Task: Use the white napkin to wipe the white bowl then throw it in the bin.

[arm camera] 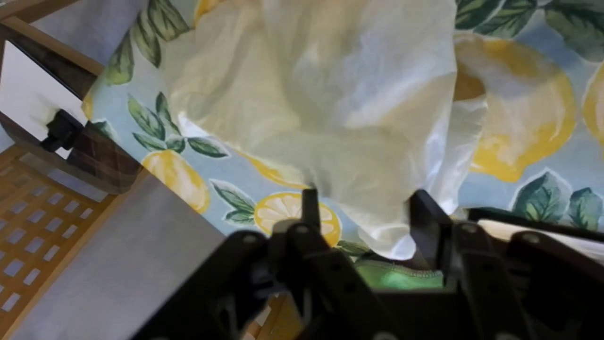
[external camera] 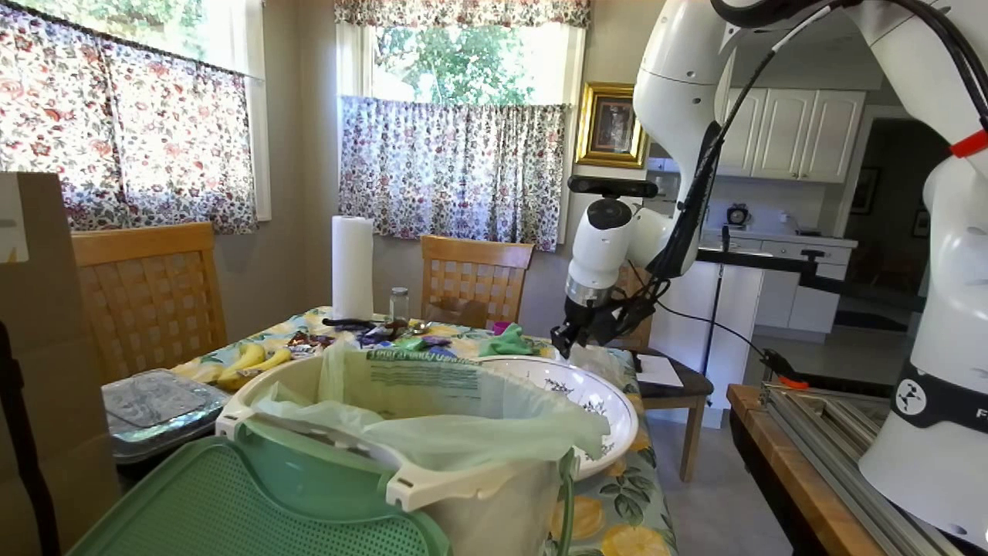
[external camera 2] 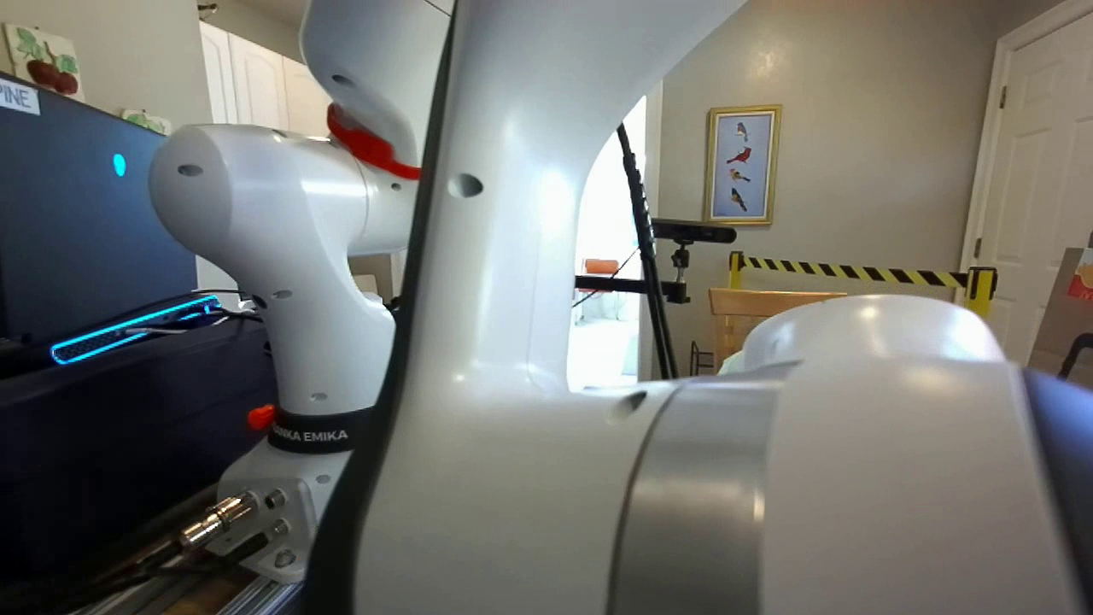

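The white napkin [arm camera: 321,94] lies crumpled on the lemon-patterned tablecloth in the wrist view. In an exterior view it shows as a pale patch [external camera: 606,360] behind the bowl. My gripper [arm camera: 363,196] is open, its fingertips apart on either side of the napkin's narrow end; whether they touch it I cannot tell. The gripper [external camera: 562,342] also shows over the bowl's far edge in an exterior view. The white bowl [external camera: 617,401] with a plant pattern is partly hidden by the bin. The pale-green bin [external camera: 309,452] has a translucent bag over its rim.
A green cloth [external camera: 505,341], bananas [external camera: 251,364], a paper towel roll [external camera: 352,266] and a glass jar [external camera: 398,306] are on the table. A lidded container [external camera: 162,405] is left of the bin. A chair [external camera: 671,386] stands at the table's side. The arm [external camera 2: 512,342] fills an exterior view.
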`<move>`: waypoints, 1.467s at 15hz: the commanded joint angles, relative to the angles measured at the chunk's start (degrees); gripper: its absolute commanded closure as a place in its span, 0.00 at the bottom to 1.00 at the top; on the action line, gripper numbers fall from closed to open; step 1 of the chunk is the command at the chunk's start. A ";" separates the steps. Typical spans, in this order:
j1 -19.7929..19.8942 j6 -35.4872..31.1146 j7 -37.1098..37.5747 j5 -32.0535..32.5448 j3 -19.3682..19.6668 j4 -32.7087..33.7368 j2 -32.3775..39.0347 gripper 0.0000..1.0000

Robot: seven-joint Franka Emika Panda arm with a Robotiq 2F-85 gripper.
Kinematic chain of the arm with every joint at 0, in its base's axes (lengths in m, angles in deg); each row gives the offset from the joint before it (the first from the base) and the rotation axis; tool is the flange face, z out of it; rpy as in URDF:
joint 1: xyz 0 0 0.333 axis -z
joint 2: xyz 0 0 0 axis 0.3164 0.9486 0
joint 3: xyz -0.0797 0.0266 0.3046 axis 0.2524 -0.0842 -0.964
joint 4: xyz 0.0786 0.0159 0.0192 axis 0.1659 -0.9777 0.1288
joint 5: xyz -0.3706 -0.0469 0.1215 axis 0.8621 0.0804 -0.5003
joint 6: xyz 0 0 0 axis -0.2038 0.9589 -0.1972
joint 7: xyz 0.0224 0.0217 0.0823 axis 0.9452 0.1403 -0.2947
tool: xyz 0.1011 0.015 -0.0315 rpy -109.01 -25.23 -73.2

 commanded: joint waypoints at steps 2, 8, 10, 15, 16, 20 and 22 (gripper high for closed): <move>1.13 -1.51 3.75 1.70 -1.08 1.48 1.72 0.86; 0.11 -1.18 1.09 2.70 -0.50 -0.32 0.12 1.00; -0.19 -1.26 0.92 2.67 -0.48 -0.70 -0.51 1.00; -1.12 -1.78 0.20 1.98 -0.14 -1.48 -1.89 1.00; -1.67 -1.54 -0.86 1.33 0.11 -2.09 -2.37 1.00; -3.91 -0.66 -4.31 0.86 0.80 -3.98 -4.25 1.00; -5.10 -0.48 -5.87 0.84 1.10 -4.71 -5.47 1.00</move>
